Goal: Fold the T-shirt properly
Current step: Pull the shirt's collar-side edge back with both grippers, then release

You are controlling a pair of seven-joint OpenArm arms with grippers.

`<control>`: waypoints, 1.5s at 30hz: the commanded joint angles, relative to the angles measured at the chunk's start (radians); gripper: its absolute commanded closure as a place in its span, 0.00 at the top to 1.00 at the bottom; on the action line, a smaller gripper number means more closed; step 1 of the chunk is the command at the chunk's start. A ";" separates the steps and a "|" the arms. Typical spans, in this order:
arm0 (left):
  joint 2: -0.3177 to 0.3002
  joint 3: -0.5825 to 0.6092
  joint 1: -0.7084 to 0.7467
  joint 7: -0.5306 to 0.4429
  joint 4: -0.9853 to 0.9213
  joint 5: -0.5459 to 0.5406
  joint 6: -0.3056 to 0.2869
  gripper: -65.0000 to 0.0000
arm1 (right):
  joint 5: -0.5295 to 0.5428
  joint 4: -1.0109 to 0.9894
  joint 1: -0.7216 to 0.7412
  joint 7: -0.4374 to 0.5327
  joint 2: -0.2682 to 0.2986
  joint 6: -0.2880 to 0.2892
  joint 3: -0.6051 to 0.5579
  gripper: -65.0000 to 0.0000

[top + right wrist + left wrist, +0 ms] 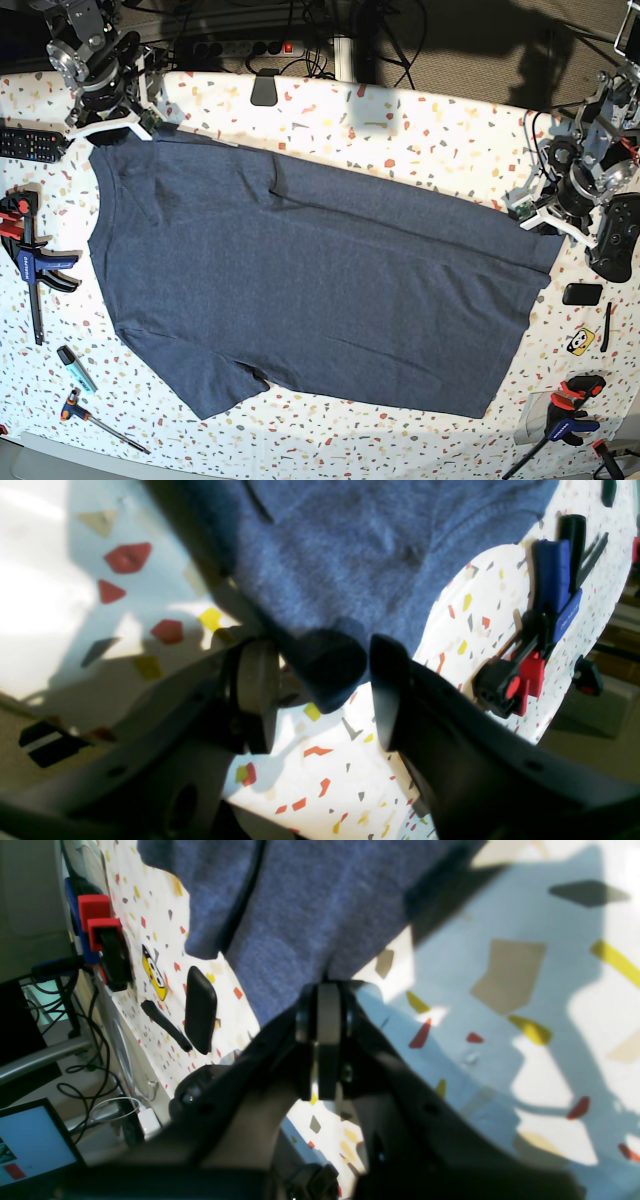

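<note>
1. The T-shirt (310, 285) is lying with its far side already folded over and plain side up across the speckled surface (420, 125), collar end towards the base view's left and hem towards its right.
2. The left fingers (327, 990) are pressing tight together on the hem corner at the shirt's far right. In the left wrist view the cloth is running straight into the pinch, so this grasp looks sound.
3. The right fingers (320, 680) are standing apart at the collar-side corner, with a rolled lip of blue cloth sitting between them. Nothing is being gripped on that side.
4. The step in hand seems to be taking hold of both far corners.
5. To do it well, the right fingers should be closing squarely on that lip, taking both layers and not just the top one.
6. The left side should be waiting without pulling, or the shirt will be dragging towards the right and wrinkling.
7. Once both are holding, lifting evenly and just clear of the surface should be keeping the far edge straight.
8. The clamp (30, 265) and remote (28, 145) are lying just beside the left sleeve, so the cloth should be staying clear of them.
</note>
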 commanded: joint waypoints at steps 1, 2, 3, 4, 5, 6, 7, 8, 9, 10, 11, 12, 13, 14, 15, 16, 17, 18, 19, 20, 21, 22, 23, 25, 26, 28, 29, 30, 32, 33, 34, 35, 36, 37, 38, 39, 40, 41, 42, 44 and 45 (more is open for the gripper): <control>-0.015 -0.008 -0.014 0.003 0.008 0.001 -0.001 0.00 | -0.002 0.004 0.000 -0.007 0.015 0.019 0.006 0.38; -0.015 -0.008 -0.014 0.003 0.008 0.001 -0.001 0.00 | -0.002 0.004 0.000 -0.006 0.015 0.026 0.006 0.33; -0.015 -0.008 -0.014 0.003 0.008 0.001 -0.001 0.00 | -0.001 0.004 0.003 -0.006 0.015 0.031 0.006 0.28; -0.015 -0.008 -0.014 0.003 0.008 0.001 -0.001 0.00 | 0.002 0.004 0.009 -0.006 0.015 0.034 0.006 0.24; -0.015 -0.008 -0.014 0.003 0.008 0.001 -0.001 0.00 | 0.006 0.004 0.015 -0.006 0.015 0.036 0.006 0.20; -0.015 -0.008 -0.013 0.003 0.008 0.001 -0.001 0.00 | 0.006 0.004 0.022 -0.008 0.015 0.036 0.006 0.16; -0.015 -0.008 -0.013 0.005 0.008 0.001 -0.001 0.00 | 0.006 0.004 0.028 -0.009 0.015 0.036 0.006 0.10; -0.015 -0.008 -0.013 0.009 0.008 0.001 -0.001 0.00 | 0.006 0.004 0.034 -0.013 0.015 0.035 0.006 0.04; -0.015 -0.008 -0.013 0.022 0.008 0.001 -0.001 0.00 | 0.007 0.004 0.042 -0.019 0.015 0.035 0.006 0.00; -0.015 -0.008 -0.014 0.038 0.008 0.001 -0.001 0.00 | 0.022 0.004 0.047 -0.031 0.015 0.035 0.006 0.00; -0.015 -0.008 -0.013 0.056 0.008 0.001 -0.001 0.00 | 0.045 0.004 0.054 -0.042 0.015 0.034 0.006 0.00; -0.015 -0.008 -0.013 0.075 0.008 0.001 -0.001 0.00 | 0.066 0.004 0.061 -0.056 0.015 0.034 0.006 0.00; -0.015 -0.008 -0.013 0.094 0.008 0.001 -0.001 0.00 | 0.085 0.004 0.067 -0.064 0.015 0.034 0.006 0.00; -0.015 -0.008 -0.013 0.111 0.008 0.000 -0.001 0.00 | 0.090 0.004 0.071 -0.064 0.015 0.027 0.006 0.00; -0.015 -0.008 -0.013 0.129 0.008 0.000 0.000 0.00 | 0.089 0.004 0.071 -0.064 0.015 0.013 0.006 0.00; -0.015 -0.008 -0.011 0.146 0.008 0.000 0.003 0.00 | 0.089 0.005 0.071 -0.064 0.015 -0.003 0.006 0.00; -0.015 -0.008 -0.010 0.163 0.009 -0.001 0.008 0.00 | 0.089 0.005 0.071 -0.065 0.015 -0.010 0.006 0.00; -0.016 -0.008 -0.010 0.180 0.009 -0.005 0.010 0.00 | 0.089 0.005 0.069 -0.073 0.015 -0.010 0.006 0.00; -0.018 -0.008 -0.010 0.198 0.010 -0.016 0.011 0.00 | 0.089 0.006 0.066 -0.082 0.015 -0.010 0.006 0.00; -0.022 -0.008 -0.010 0.216 0.010 -0.035 0.010 0.00 | 0.089 0.007 0.059 -0.084 0.016 -0.010 0.006 0.00; -0.030 -0.008 -0.010 0.230 0.012 -0.056 0.010 0.00 | 0.089 0.007 0.053 -0.085 0.015 -0.010 0.006 0.00; -0.039 -0.008 -0.008 0.235 0.016 -0.076 0.010 0.00 | 0.089 0.007 0.045 -0.088 0.016 -0.010 0.006 0.00; -0.054 -0.008 -0.004 0.236 0.025 -0.097 0.010 0.00 | 0.089 0.007 0.039 -0.088 0.016 -0.011 0.007 0.00; -0.091 -0.008 0.013 0.235 0.058 -0.149 0.010 0.00 | 0.089 0.007 0.017 -0.089 0.016 -0.027 0.008 0.00; -0.113 -0.008 0.027 0.236 0.083 -0.175 0.010 0.00 | 0.089 0.007 0.006 -0.089 0.016 -0.041 0.008 0.00; -0.162 -0.008 0.063 0.237 0.146 -0.222 0.010 0.00 | 0.088 0.010 -0.016 -0.088 0.016 -0.063 0.008 0.00; -0.188 -0.008 0.082 0.236 0.180 -0.243 0.010 0.00 | 0.088 0.014 -0.026 -0.088 0.016 -0.070 0.008 0.00; -0.211 -0.008 0.101 0.240 0.212 -0.265 0.010 0.00 | 0.087 0.019 -0.037 -0.089 0.016 -0.070 0.008 0.00; -0.252 -0.008 0.136 0.266 0.266 -0.297 0.009 0.00 | 0.079 0.033 -0.063 -0.092 0.016 -0.070 0.008 0.00; -0.266 -0.008 0.152 0.285 0.286 -0.304 0.009 0.00 | 0.076 0.041 -0.079 -0.091 0.016 -0.071 0.008 0.00; -0.279 -0.008 0.166 0.298 0.300 -0.307 0.010 0.00 | 0.076 0.050 -0.097 -0.092 0.016 -0.072 0.008 0.00; -0.290 -0.008 0.180 0.304 0.309 -0.307 0.010 0.00 | 0.076 0.061 -0.116 -0.091 0.017 -0.082 0.008 0.00; -0.298 -0.008 0.195 0.305 0.315 -0.307 0.010 0.00 | 0.076 0.071 -0.137 -0.092 0.018 -0.101 0.008 0.00; -0.303 -0.008 0.209 0.311 0.319 -0.307 0.010 0.00 | 0.074 0.082 -0.157 -0.092 0.018 -0.126 0.008 0.00; -0.306 -0.008 0.222 0.315 0.320 -0.307 0.010 0.00 | 0.071 0.090 -0.177 -0.093 0.018 -0.148 0.008 0.00; -0.308 -0.008 0.235 0.315 0.321 -0.307 0.010 0.00 | 0.060 0.097 -0.196 -0.096 0.018 -0.165 0.011 0.00; -0.309 -0.008 0.248 0.314 0.321 -0.307 0.010 0.00 | 0.043 0.102 -0.213 -0.095 0.018 -0.175 0.014 0.00; -0.309 -0.008 0.259 0.314 0.322 -0.307 0.010 0.00 | 0.032 0.106 -0.230 -0.095 0.018 -0.188 0.018 0.00; -0.309 -0.008 0.267 0.314 0.322 -0.307 0.010 0.00 | 0.021 0.108 -0.244 -0.095 0.018 -0.195 0.026 0.00; -0.309 -0.008 0.272 0.306 0.322 -0.307 0.010 0.00 | 0.025 0.110 -0.260 -0.094 0.018 -0.212 0.040 0.00; -0.309 -0.008 0.272 0.306 0.322 -0.307 0.010 0.00 | 0.029 0.110 -0.259 -0.094 0.017 -0.219 0.041 0.00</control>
